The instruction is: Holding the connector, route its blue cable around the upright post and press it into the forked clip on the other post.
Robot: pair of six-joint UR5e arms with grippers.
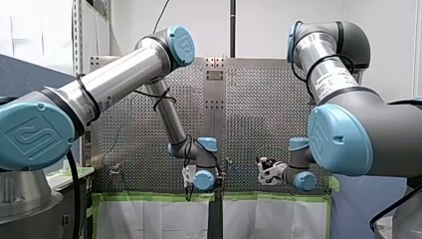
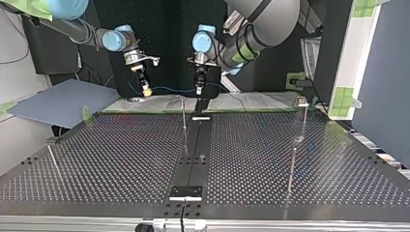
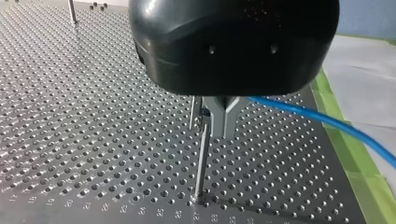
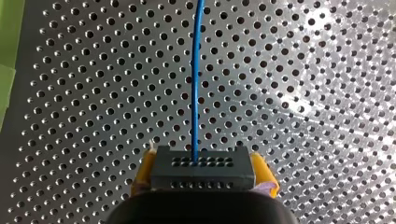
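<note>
Between the yellow pads (image 4: 144, 173) of the right gripper (image 4: 205, 179) a connector (image 4: 203, 167) is held. It is a dark grey rectangular block w/ two rows of small holes on its top face and one row along its front edge. A thin blue cable (image 4: 196, 79) is seen leaving the middle of the top rows and running straight ahead above the perforated table (image 4: 303, 93). Seen from the top view, the cable is stretched across to the left gripper (image 3: 215, 119), whose metal fingers are drawn nearly together w/ the cable caught between them. A thin upright post (image 3: 201, 158) stands just beside those fingertips. A second post (image 2: 303, 118) is set well apart, at the top view's right; the fitting on its tip is too small to be made out.
</note>
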